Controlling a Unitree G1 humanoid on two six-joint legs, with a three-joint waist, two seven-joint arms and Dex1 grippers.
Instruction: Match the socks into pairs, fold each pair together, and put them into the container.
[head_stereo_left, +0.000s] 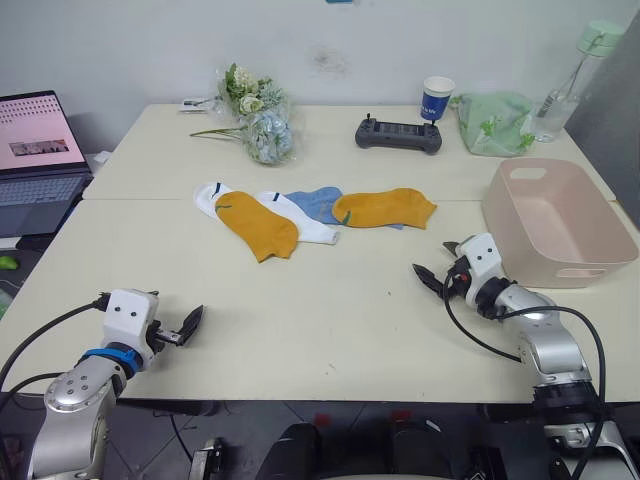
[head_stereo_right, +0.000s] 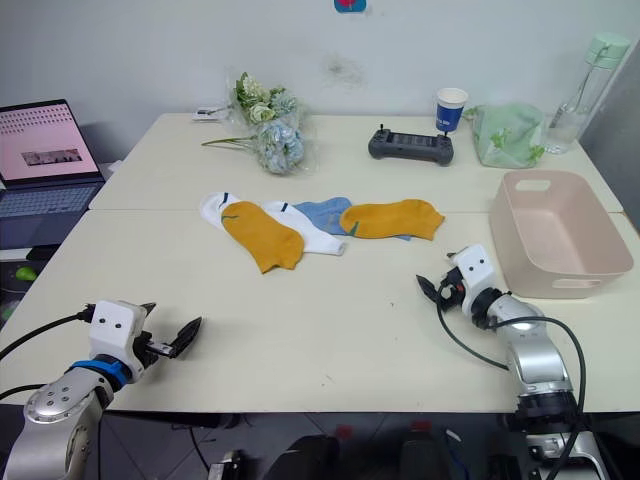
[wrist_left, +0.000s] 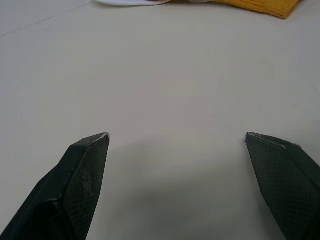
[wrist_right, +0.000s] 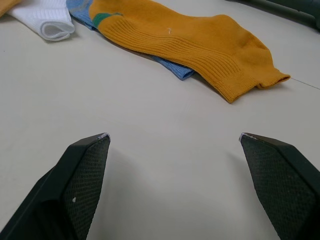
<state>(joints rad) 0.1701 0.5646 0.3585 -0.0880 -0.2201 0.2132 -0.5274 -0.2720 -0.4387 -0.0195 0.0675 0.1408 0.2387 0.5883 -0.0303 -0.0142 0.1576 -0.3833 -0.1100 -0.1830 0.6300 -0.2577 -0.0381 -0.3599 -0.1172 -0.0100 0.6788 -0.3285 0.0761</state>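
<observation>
The right gripper (head_stereo_left: 436, 265) hangs low over the table (head_stereo_left: 330, 320) with its fingers spread wide and nothing between them. The left gripper (head_stereo_left: 178, 327) is likewise spread and empty, near the table's front edge. No sock is lifted, none folded and none in the tub, so I judge the pairing step has not begun.

Ahead of the right gripper and toward the left one lies the heap of socks. Nearest it is a mustard-orange sock (wrist_right: 200, 45) lying across a light blue sock (wrist_right: 170, 67). Beyond that is a white sock (head_stereo_left: 300, 215), then the second mustard-orange sock (head_stereo_left: 257, 224) over another white one (head_stereo_left: 208, 196). That makes two orange, two white and blue that may be one sock or two; I cannot tell where they overlap.

The one container (head_stereo_left: 560, 225) sits just outboard of the right gripper, empty.

The likely next move is a reach forward to the near orange sock, pinching it alone so the blue one beneath stays down.
</observation>
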